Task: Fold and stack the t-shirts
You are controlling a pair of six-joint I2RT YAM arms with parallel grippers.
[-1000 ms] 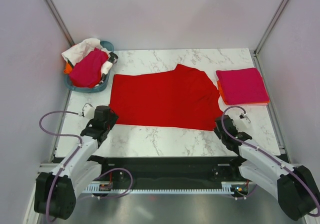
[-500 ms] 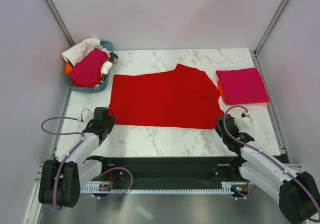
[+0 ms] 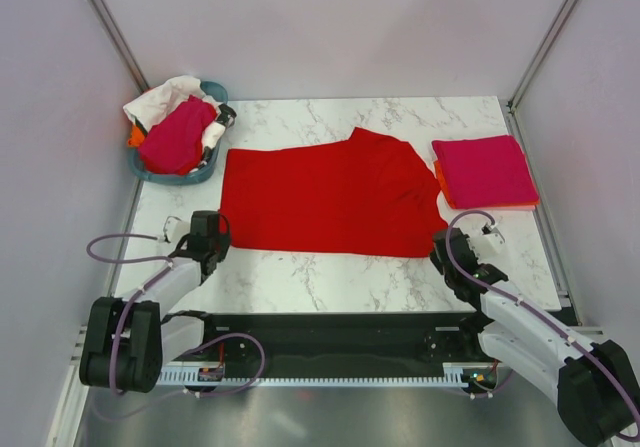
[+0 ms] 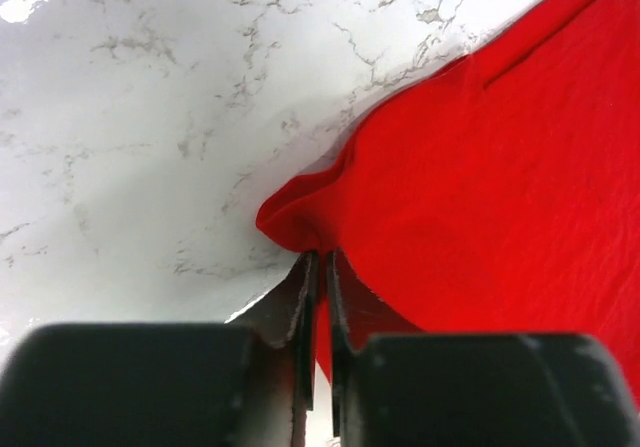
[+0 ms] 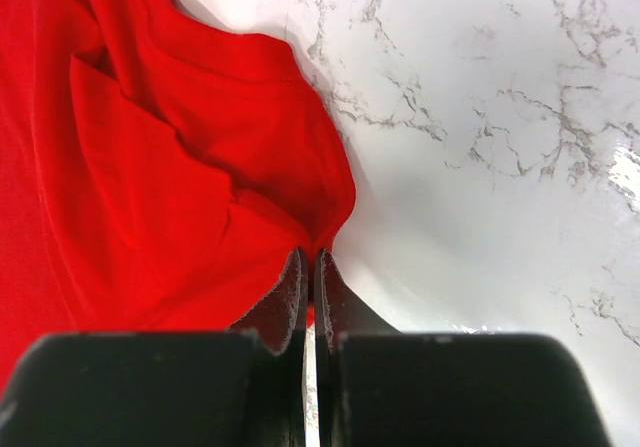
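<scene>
I see a white marble table (image 3: 300,277) boxed in by pale walls (image 3: 330,27). At upper left a teal tub (image 3: 192,177) holds a crumpled magenta t-shirt (image 3: 178,135) and a white t-shirt (image 3: 165,95). The red t-shirt (image 3: 325,197) lies spread flat mid-frame. My left arm stretches low from lower left, and the left gripper (image 4: 318,257) is pinched closed on the cloth's near-left corner. At upper right sits a folded magenta t-shirt (image 3: 485,170) on an orange t-shirt (image 3: 438,177). The right gripper (image 5: 308,257) is clamped on the red near-right corner.
</scene>
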